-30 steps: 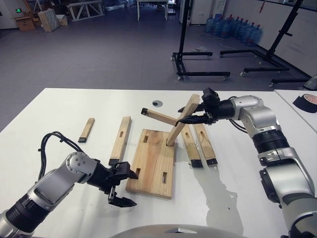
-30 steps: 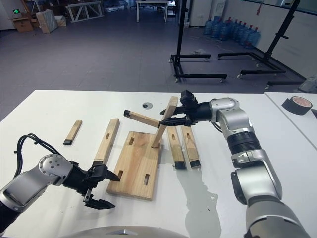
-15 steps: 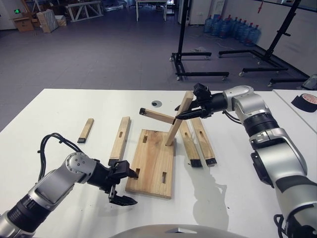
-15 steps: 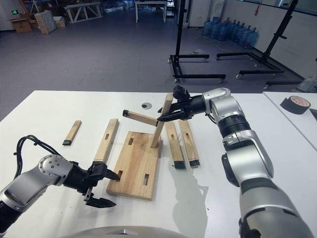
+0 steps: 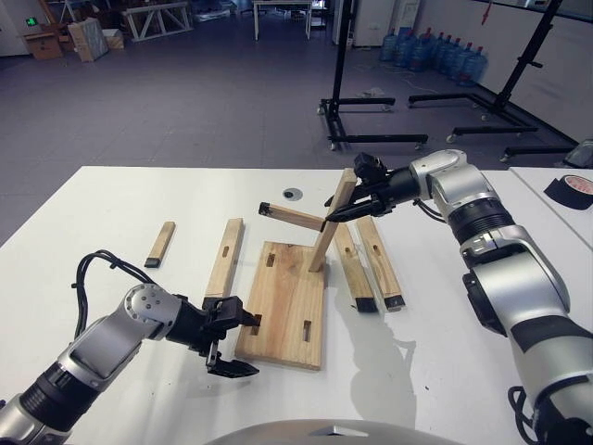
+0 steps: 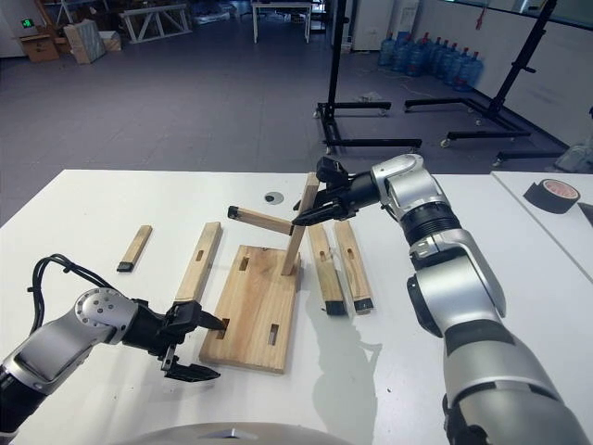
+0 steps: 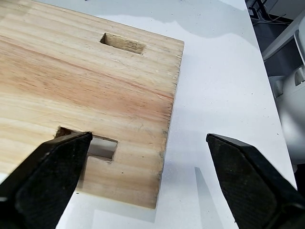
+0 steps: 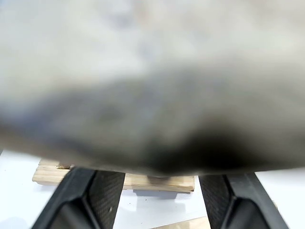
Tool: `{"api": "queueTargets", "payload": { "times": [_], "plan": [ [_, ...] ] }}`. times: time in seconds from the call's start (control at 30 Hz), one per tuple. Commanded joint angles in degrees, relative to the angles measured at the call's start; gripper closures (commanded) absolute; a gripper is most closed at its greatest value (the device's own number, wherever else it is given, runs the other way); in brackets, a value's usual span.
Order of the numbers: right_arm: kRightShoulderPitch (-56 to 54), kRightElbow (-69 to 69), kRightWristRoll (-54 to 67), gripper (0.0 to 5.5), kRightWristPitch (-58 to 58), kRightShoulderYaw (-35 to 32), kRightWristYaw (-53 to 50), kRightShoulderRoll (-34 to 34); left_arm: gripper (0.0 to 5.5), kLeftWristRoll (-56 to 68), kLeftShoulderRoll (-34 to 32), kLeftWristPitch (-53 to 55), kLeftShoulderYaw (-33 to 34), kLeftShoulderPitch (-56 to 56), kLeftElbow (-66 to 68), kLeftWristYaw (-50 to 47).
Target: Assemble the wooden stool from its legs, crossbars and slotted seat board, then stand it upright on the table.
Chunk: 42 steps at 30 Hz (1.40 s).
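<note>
Seat board [image 5: 283, 301] lies flat on the white table [image 5: 102, 204], centre, in front of you. 1 standing leg [image 5: 326, 232] sits in its far right slot, top leaning right. A raised crossbar [image 5: 295, 217] sticks out of that leg about halfway up. It points left, with its dark tip in the air above the board's far edge. The other 3 slots on the board are bare.

Your right gripper [image 5: 335, 211] is at the standing leg, close to where the raised crossbar joins it. The right wrist view has something blurred right against the lens. I can't tell whether that gripper is clamped on the leg or just next to it.

Your left gripper [image 5: 239, 345] is spread wide and holding nothing, low at the board's near left corner. In the left wrist view 1 finger [image 7: 47, 171] is over the board beside the near left slot. The other finger is past the near edge, over bare table. Contact with the board: can't tell.

Loose parts, all flat on the table:
- long slotted leg [image 5: 225, 258], just left of the board and roughly parallel to it
- short crossbar [image 5: 162, 243], further left, well apart
- inner flat leg [image 5: 354, 273] and outer flat leg [image 5: 382, 267], side by side just right of the board

Tape roll [image 5: 570, 190] sits on the neighbouring surface, far right.
</note>
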State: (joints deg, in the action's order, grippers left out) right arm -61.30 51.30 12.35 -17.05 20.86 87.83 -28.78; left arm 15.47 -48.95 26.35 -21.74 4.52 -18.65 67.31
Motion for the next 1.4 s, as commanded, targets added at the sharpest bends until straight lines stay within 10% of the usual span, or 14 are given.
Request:
{"api": "queueTargets", "payload": {
  "times": [0.03, 0.3, 0.73, 0.97, 1.17, 1.4],
  "plan": [
    [6.81, 2.01, -8.04, 3.46, 2.63, 5.22, -3.03, 3.63, 1.09, -2.75, 0.7, 0.64, -1.7, -0.15, 1.58, -1.47],
    [5.7, 2.79, -7.58, 3.46, 2.14, 4.1, -4.1, 3.81, 1.09, -3.06, 0.84, 0.69, -2.0, -0.04, 1.27, -1.16],
    [6.54, -0.41, -7.45, 0.94, 1.59, -2.95, -1.73, 2.71, 1.09, -2.96, 0.4, 0.83, -2.12, 0.44, 0.94, -0.73],
    [15.2, -11.84, -7.25, 0.75, 0.47, -6.05, -3.14, -4.18, 1.09, -2.58, 0.26, 1.81, -1.55, 0.0, -0.2, -1.25],
    [36.52, -40.99, -4.35, 0.75, -15.91, -18.22, -22.61, -8.47, 1.09, 7.75, 3.66, 5.19, 11.66, -5.09, -7.26, -8.07],
    [53.14, -60.63, -9.85, 0.75, -26.25, -25.39, -59.87, 10.01, 1.09, 17.95, 12.65, 9.31, 23.41, -9.38, -16.31, -22.14]
  ]
}}
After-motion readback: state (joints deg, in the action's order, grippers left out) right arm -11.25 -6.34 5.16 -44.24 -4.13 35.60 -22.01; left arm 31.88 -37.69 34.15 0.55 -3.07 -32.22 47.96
